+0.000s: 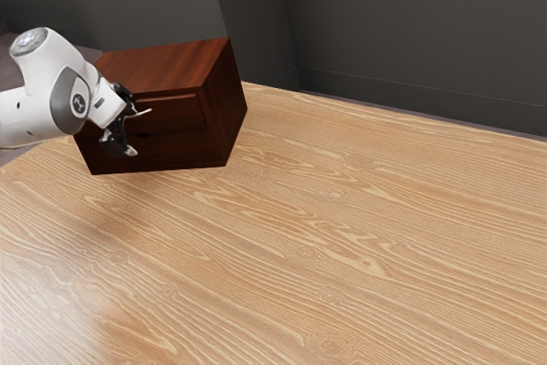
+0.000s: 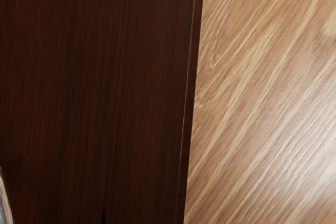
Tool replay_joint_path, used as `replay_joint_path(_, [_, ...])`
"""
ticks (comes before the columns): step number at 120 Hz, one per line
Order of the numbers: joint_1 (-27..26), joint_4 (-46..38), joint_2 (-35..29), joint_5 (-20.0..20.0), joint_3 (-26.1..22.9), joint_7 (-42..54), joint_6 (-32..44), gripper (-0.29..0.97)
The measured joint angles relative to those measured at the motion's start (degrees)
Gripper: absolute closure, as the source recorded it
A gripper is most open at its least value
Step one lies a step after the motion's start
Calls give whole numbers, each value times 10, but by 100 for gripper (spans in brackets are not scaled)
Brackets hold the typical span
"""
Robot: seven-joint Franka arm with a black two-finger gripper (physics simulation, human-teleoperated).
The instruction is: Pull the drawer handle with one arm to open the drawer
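Fingers (image 1: 139, 112) of the gripper (image 1: 134, 132) stand apart, one above the other, close against the drawer (image 1: 175, 117) in the front of the cabinet (image 1: 171, 61). The cabinet stands at the table's (image 1: 342, 237) far edge, toward the exterior view's left.

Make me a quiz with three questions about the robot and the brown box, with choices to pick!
1. Where is the gripper?
A) close in front of the cabinet
B) on top of the cabinet
C) far away from it

2. What colour is the cabinet?
A) white
B) dark red-brown
C) green

3. How is the drawer?
A) pulled far out
B) gone
C) looks shut

Answers:
1 A, the exterior view shows it just before the front face.
2 B, both views show dark reddish wood.
3 C, its front lies level with the cabinet's face.
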Motion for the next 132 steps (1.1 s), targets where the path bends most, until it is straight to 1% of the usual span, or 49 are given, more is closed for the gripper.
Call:
replay_joint_path(28, [0, -24, -17, 1, 0, 0, 2, 1])
replay_joint_path(31, [0, -29, -20, 1, 0, 0, 2, 0])
replay_joint_path(49, [4, -63, -47, -3, -7, -1, 3, 2])
replay_joint_path(58, [8, -87, -63, -3, -12, -2, 7, -1])
replay_joint_path(64, [10, -97, -70, -2, -13, -2, 9, -1])
replay_joint_path(70, [10, -104, -78, -1, -13, -2, 11, 2])
replay_joint_path(76, [9, -110, -84, 1, -12, -3, 12, 7])
replay_joint_path(86, [8, -116, -92, 1, -10, -3, 13, 9])
replay_joint_path(95, [8, -128, -102, 3, -10, -3, 13, 13])
replay_joint_path(132, [19, -174, -145, 4, -10, -4, 15, 8])
